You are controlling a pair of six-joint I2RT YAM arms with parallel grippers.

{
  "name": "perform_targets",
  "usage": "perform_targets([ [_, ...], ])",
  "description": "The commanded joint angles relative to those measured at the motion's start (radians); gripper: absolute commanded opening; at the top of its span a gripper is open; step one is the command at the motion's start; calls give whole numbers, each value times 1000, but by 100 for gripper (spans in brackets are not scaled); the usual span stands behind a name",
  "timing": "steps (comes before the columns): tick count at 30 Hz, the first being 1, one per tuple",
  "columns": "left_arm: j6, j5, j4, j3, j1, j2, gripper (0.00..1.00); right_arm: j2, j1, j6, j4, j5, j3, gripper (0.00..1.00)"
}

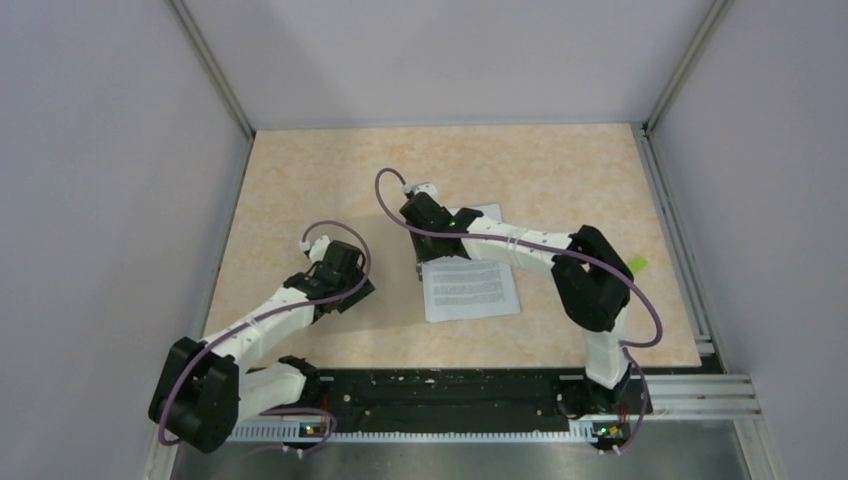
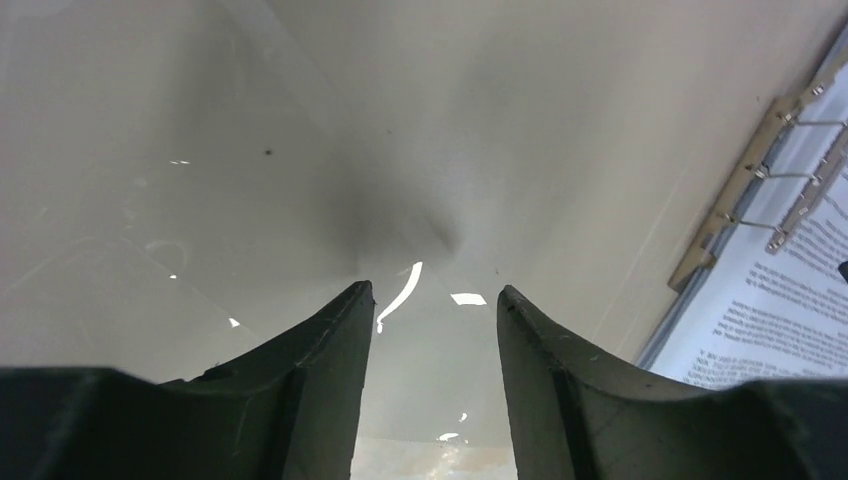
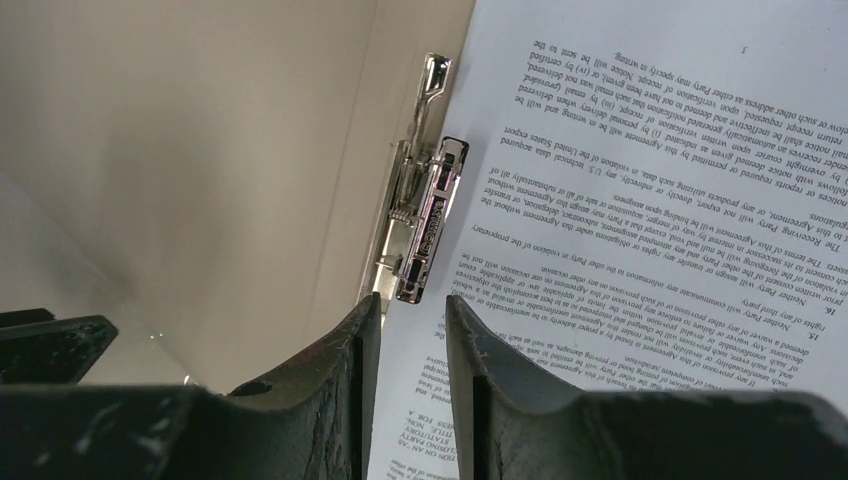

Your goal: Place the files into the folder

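Right wrist view: the right gripper (image 3: 412,298) held its fingers a narrow gap apart, with nothing visibly between them. It hung over the printed sheet (image 3: 640,200), which lay in the folder (image 3: 200,150) beside its metal clamp (image 3: 425,230). The left gripper (image 2: 435,288) gaped wider, facing the folder's pale cover.

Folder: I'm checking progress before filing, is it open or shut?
Open: the folder lies spread, its metal clip and a printed sheet exposed.
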Motion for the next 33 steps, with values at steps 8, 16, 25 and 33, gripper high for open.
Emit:
perform_targets([
  [8,-78,-156,-8,-23,2,-13,57,67,-3,37,56,44,68,26],
  [16,-84,-168,0,-23,3,20,57,106,-4,34,73,66,70,23],
  [25,-87,-179,-2,-25,2,37,57,115,-6,34,86,91,47,20],
  [33,-91,-180,-3,-19,2,48,57,93,-5,29,87,98,5,16],
])
